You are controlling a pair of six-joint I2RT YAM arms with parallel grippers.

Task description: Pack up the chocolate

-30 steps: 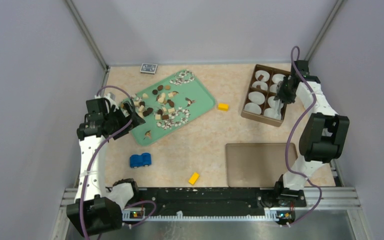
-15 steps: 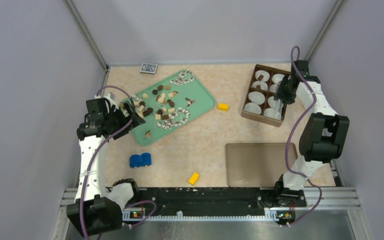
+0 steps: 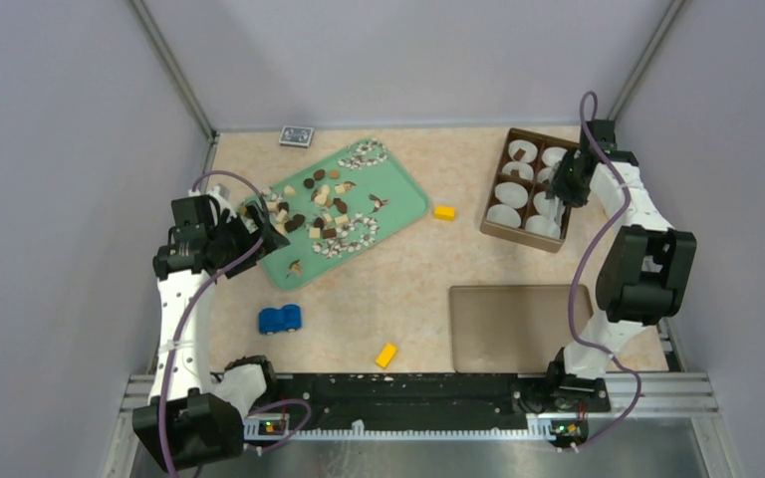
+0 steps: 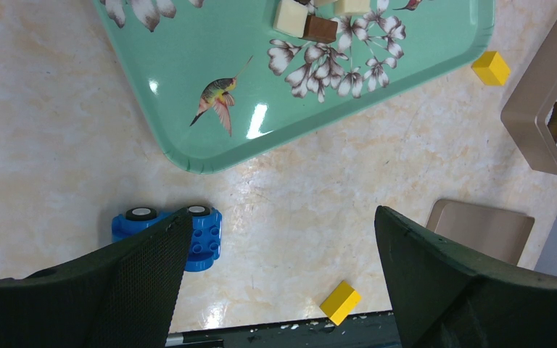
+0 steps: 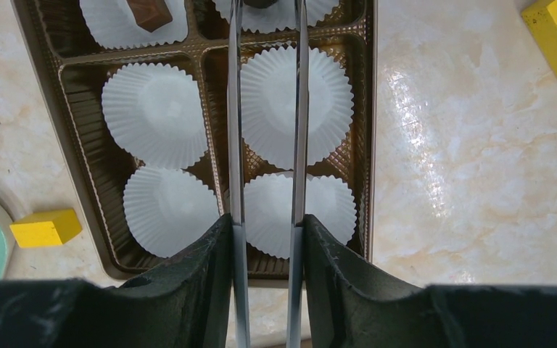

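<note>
Brown and cream chocolate (image 3: 321, 206) mostly lies on the green tray (image 3: 405, 195) at ten o'clock. Perhaps two or three pieces sit in the box (image 5: 371, 145) at two o'clock. The right gripper (image 5: 265, 239) clamps tweezers (image 5: 301, 109) over empty paper cups (image 5: 150, 114); the left gripper (image 4: 283, 239) gapes, holding nothing.

The speckled beige table (image 3: 408, 269) carries a green tray (image 3: 403, 199) at its far left. Just off the tray's right corner lies a yellow block (image 3: 445, 212), and further right a brown compartment box (image 3: 493, 189). Nearer than the tray sit a blue toy car (image 3: 280, 319), a second yellow block (image 3: 386, 355) and a flat brown lid (image 3: 518, 327). Beyond the tray lies a small blue patterned pack (image 3: 296, 135).
</note>
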